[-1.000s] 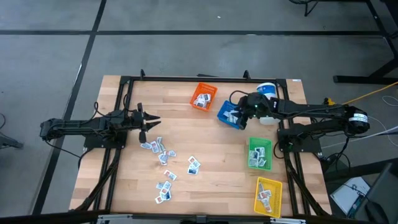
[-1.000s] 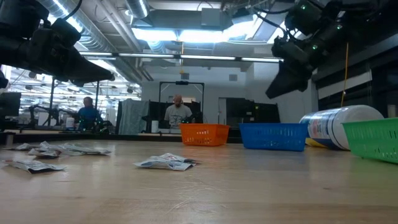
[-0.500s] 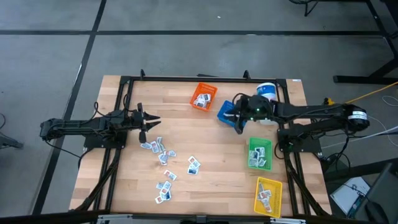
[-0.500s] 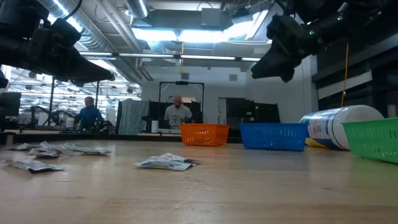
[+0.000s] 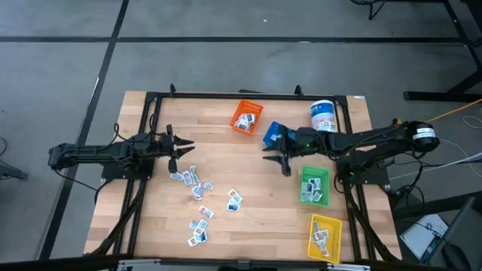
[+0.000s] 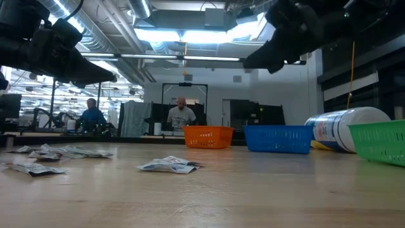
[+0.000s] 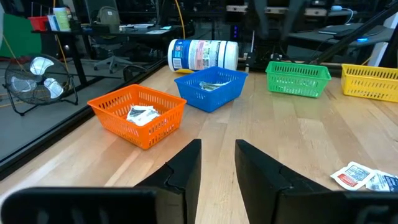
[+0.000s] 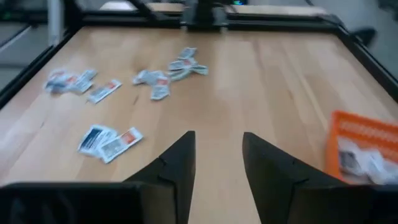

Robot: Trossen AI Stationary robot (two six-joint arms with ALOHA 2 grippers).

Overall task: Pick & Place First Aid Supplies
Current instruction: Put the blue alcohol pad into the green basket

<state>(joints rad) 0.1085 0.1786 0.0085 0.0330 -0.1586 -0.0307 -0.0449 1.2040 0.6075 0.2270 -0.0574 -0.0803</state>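
Note:
The first aid supplies are small white packets. Several lie scattered flat on the wooden table (image 5: 226, 169) left of centre (image 5: 194, 187), with more nearer the front edge (image 5: 199, 227), and others sit in the bins. My left gripper (image 5: 183, 147) hangs open at the table's left side, above and just beyond the scattered packets. My right gripper (image 5: 274, 158) is open with nothing between its fingers. It is in the air near the table's middle, just off the blue bin (image 5: 272, 134), pointing toward the packets (image 8: 109, 142).
An orange bin (image 5: 245, 117) and the blue bin stand at the back. A green bin (image 5: 314, 186) and a yellow bin (image 5: 324, 235) stand along the right side. A white canister (image 5: 323, 115) lies at the back right. A black frame rims the table. People sit in the room beyond.
My right gripper has swung away from above the blue bin toward the table's middle and left. It has tipped up from pointing down to nearly level and rolled at the wrist, staying open. No packet has moved.

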